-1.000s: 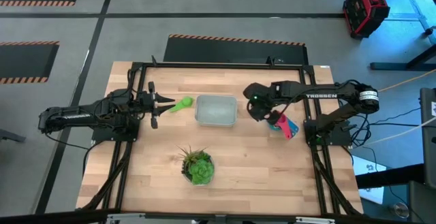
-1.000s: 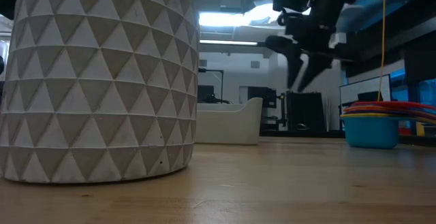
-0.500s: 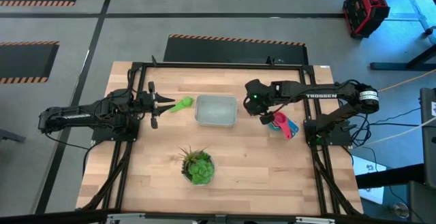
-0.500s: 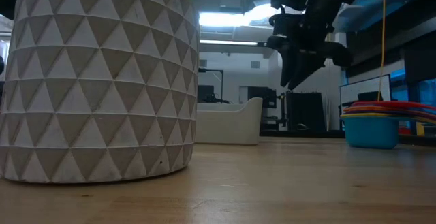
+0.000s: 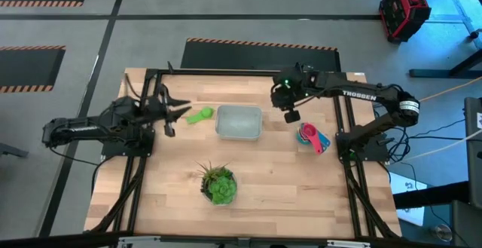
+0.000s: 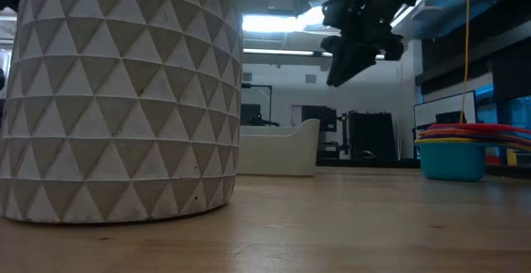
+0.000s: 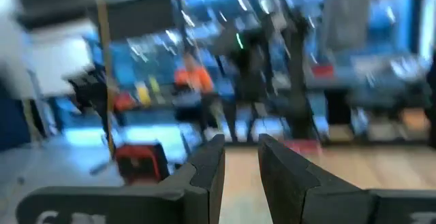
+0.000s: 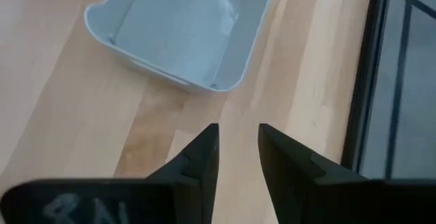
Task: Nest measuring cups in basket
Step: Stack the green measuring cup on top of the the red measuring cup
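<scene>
My right gripper [image 8: 237, 157] hangs above the table beside the basket [image 8: 180, 30] — fingers slightly parted, pinching nothing.

One basket [image 5: 239, 122], one loose green measuring cup [image 5: 200, 115], one nested cup stack [image 5: 312, 137], one potted plant [image 5: 219, 184].

Pale wood table [image 5: 263, 180], smooth; translucent plastic basket [image 5: 239, 122]; glossy plastic cups [image 5: 312, 137]; matt textured pot [image 6: 120, 99].
</scene>
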`<action>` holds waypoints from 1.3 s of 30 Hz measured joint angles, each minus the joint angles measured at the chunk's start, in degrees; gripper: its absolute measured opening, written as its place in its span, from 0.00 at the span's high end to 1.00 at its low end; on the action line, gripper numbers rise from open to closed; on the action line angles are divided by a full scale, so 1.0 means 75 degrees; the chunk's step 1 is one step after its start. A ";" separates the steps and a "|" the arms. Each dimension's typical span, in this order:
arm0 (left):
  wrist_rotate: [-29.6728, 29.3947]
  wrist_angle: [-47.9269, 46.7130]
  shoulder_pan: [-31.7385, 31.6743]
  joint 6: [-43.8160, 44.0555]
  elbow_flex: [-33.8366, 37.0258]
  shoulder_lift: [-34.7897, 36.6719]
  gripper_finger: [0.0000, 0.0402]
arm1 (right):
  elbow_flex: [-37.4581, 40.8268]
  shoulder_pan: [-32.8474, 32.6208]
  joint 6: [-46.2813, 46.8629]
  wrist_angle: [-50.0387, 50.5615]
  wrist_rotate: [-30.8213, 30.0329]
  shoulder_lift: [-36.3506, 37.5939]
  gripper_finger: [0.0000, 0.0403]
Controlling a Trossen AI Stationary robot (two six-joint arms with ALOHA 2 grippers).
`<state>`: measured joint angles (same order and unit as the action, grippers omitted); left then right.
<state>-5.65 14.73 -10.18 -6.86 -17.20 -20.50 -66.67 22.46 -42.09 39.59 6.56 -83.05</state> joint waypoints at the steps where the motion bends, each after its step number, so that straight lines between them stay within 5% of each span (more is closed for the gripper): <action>1: -0.0248 0.0346 0.0001 0.0053 -0.0001 -0.0070 0.79 | 0.0000 0.0103 -0.0001 -0.0032 0.0122 0.0000 0.73; 8: -0.2139 0.0935 -0.0046 0.0649 -0.0275 -0.0914 0.79 | 0.0050 0.0455 -0.0012 -0.0548 0.0346 -0.0044 0.73; 16: -0.2183 0.0801 -0.0571 0.1017 -0.1363 -0.2043 0.79 | 0.0052 0.0483 -0.0017 -0.0740 0.0348 -0.0058 0.73; 22: -0.2184 -0.0452 -0.0942 0.1046 -0.2308 -0.2369 0.79 | 0.0052 0.0483 -0.0017 -0.0725 0.0348 -0.0058 0.73; 32: -0.1956 -0.0421 -0.0998 0.0724 -0.2575 -0.2374 0.79 | 0.0055 0.0483 -0.0020 -0.0697 0.0349 -0.0058 0.73; 39: -0.1956 -0.0442 -0.1260 0.1093 -0.2580 -0.2442 0.65 | 0.0061 0.0483 -0.0020 -0.0695 0.0351 -0.0058 0.73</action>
<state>-20.32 11.42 -19.63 1.34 -36.56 -38.82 -66.22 26.09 -42.24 34.38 9.19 -83.48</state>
